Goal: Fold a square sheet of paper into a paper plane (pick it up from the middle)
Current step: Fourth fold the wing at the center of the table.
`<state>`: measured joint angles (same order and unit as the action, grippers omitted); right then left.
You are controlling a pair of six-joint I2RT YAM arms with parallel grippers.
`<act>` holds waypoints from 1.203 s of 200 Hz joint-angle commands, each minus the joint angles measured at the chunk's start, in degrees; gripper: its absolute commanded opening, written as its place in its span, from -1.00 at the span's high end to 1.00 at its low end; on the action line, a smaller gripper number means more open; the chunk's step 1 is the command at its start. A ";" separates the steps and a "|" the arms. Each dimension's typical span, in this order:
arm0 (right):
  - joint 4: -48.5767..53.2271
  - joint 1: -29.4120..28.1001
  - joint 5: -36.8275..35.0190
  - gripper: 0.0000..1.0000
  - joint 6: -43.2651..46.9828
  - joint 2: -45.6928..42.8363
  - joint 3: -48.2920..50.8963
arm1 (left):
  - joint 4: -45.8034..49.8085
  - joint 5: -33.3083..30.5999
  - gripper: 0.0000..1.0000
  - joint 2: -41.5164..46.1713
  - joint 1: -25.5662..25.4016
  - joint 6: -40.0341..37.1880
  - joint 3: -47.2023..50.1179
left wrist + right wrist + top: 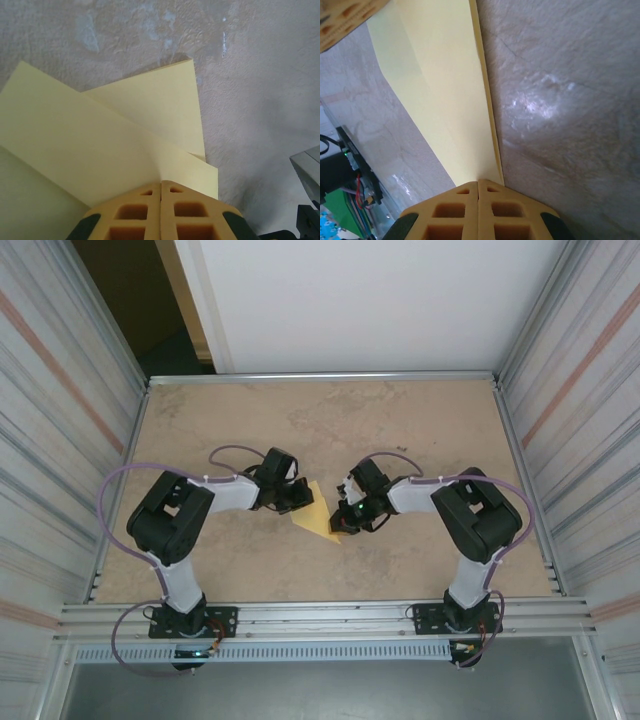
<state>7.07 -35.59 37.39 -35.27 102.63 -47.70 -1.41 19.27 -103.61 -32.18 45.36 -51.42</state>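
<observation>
Both arms are bent inward over the middle of the tabletop [350, 420], meeting on the pale-yellow sheet of paper [318, 508], which lies between them, well clear of the enclosure walls. The left gripper [298, 502] has its fingers [135, 212] pressed together with the paper pinched between the tips. From the left wrist I see overlapping layers fanning away from that pinch, one flap laid diagonally over another, so the sheet is already partly folded. The right gripper [347, 517] is closed the same way, its fingers [452, 212] nipping the narrow end of the paper where the edges run together toward a point. The long yellow strip runs from there toward the left arm's orange finger in the upper corner of the right wrist view. I read this two-ended hold as a way of keeping the layers stacked and the paper taut along its length, so a crease can be set without the flaps springing open. By my judgement the fold is midway: there are layers and a taper, but no clean dart shape yet. I cannot tell whether the paper is lifted or resting on the surface. Thin paper held this tightly could tear or slip if either arm pulls away from the other
</observation>
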 commanded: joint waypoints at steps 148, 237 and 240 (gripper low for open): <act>9.11 1.83 -6.36 0.71 2.48 -19.20 8.59 | 6.49 -1.41 0.83 -2.96 2.05 -0.62 -1.81; -1.49 4.01 -5.17 0.11 1.73 -4.83 -7.58 | 2.87 2.00 0.24 12.73 5.62 2.60 0.07; -1.68 3.97 -4.96 0.11 1.81 -4.40 -7.95 | 2.76 2.00 0.22 13.20 6.04 2.91 0.61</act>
<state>7.29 -31.83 31.16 -34.30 93.51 -52.05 1.80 21.43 -95.31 -28.75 46.85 -53.89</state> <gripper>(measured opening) 0.443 0.368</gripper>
